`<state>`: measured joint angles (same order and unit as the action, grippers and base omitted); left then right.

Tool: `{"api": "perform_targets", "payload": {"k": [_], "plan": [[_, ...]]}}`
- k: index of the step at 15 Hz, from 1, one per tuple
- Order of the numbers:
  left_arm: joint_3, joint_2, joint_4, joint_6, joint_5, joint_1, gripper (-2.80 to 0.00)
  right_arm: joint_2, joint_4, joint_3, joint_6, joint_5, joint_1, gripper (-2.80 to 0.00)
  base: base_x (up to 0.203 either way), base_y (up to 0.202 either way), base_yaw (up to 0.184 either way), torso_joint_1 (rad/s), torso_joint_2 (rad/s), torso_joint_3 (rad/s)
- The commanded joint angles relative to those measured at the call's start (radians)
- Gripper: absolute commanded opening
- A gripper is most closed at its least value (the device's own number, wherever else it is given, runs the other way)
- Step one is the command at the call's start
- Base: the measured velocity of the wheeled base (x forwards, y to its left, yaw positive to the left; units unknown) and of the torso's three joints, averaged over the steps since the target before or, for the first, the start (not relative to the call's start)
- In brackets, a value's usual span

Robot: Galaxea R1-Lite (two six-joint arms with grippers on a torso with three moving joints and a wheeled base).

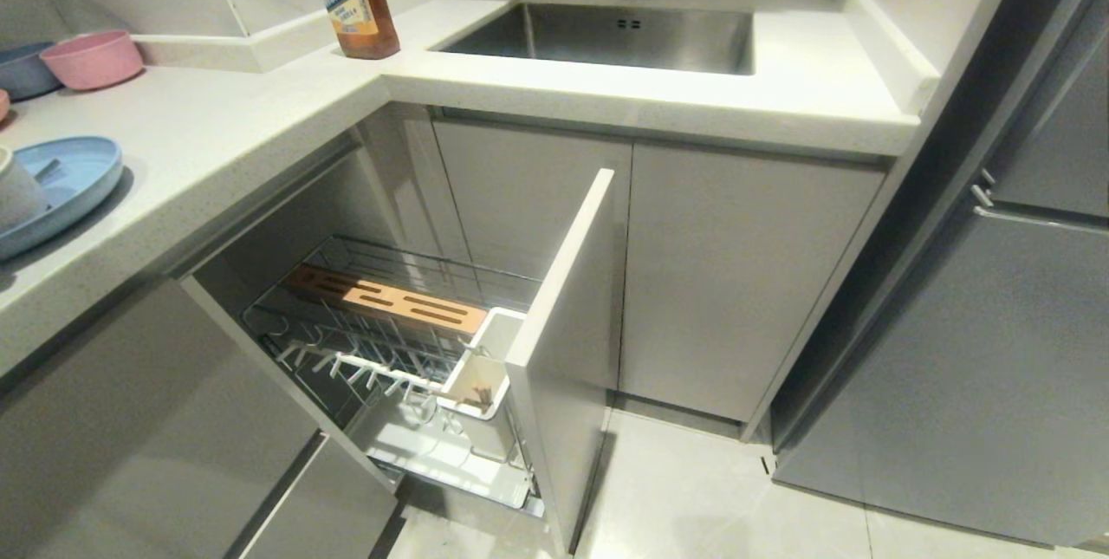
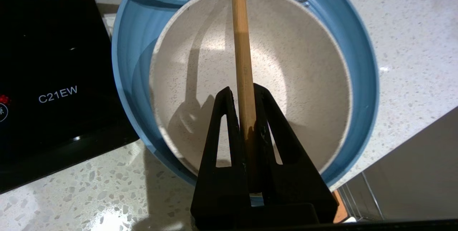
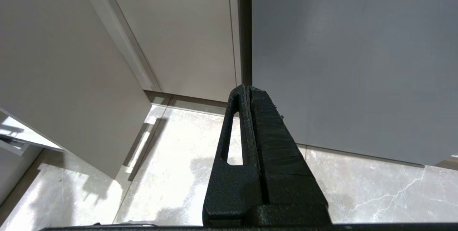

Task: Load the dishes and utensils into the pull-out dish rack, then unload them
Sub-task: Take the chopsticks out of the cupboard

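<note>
Left gripper (image 2: 242, 95) is clamping its fingers (image 2: 223, 116) on a chopstick (image 2: 240, 44) — the stick's running straight out past the tips, over the bowl (image 2: 286, 80) sitting in the plate (image 2: 357, 62) on the desk (image 2: 411, 27). The rack (image 1: 407, 316) is lying lower right — cup (image 1: 485, 351) nearest its front panel. Right gripper (image 3: 248, 93) is hanging pinched empty by the floor (image 3: 179, 173).

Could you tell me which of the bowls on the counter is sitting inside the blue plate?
The cream-white bowl: it sits inside the light-blue plate, under the left gripper. The pink bowl and grey-blue bowl stand apart, directly on the counter.
</note>
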<state>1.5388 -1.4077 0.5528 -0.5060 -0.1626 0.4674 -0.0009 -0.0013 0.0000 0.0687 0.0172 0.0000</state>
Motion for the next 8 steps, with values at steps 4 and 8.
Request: {"api": "perform_targets", "payload": {"k": [4,8], "plan": [[-0.011,-0.005,0.003,-0.002,-0.002,0.002,-2.80,0.001,0.000,0.000,0.000,0.000,0.000,-2.80,0.000,0.000,0.000,0.000,0.00,0.000],[-0.009,-0.004,0.003,-0.003,-0.002,0.002,0.00,0.001,0.000,0.000,0.000,0.000,0.000,-2.80,0.000,0.000,0.000,0.000,0.00,0.000]]}}
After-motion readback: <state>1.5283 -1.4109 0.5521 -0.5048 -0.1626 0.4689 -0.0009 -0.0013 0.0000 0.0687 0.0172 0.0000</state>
